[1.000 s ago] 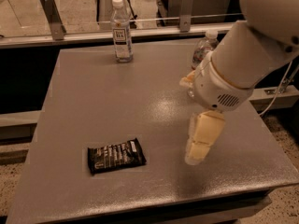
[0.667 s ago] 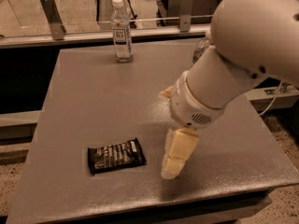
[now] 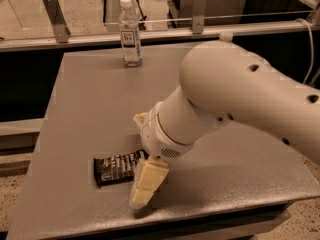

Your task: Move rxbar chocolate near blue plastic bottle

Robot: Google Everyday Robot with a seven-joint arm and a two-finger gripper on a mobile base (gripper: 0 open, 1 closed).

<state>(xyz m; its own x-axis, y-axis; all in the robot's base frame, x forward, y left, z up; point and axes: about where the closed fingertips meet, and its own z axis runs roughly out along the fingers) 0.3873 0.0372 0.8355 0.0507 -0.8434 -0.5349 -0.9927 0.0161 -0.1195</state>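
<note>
Worktop (image 3: pixel 90 99): a grey flat surface that fills most of the view and carries everything here.
Arm (image 3: pixel 240 94): one thick cream arm that comes in from the right and bends down toward the near left part of the worktop.
Bottle (image 3: pixel 130 34): slim and clear, with a white cap and a label. It stands upright at the far edge, left of the middle.
Snack bar (image 3: pixel 116 167): a flat black wrapper with white letters, lying on the near left part of the worktop, well apart from the bottle.
Claw (image 3: pixel 142 191): it points down at the right end of the snack bar, and its tip is low over the worktop, on the near side of the bar.
Claw state: it is released, and it is not seen to hold anything.
Key relation: the snack bar lies to the left of the claw. Its long axis runs nearly left to right, with the right end a little farther back. I judge that the claw must settle across the short width of the bar before a lift. The way to the bottle then goes straight to the far edge.
Hidden: the right end of the snack bar is covered by the wrist and claw, so I cannot tell if they touch.
Hard to make out: a small white round top (image 3: pixel 226 35) shows just above the arm, and the rest of that thing is behind the arm.
</note>
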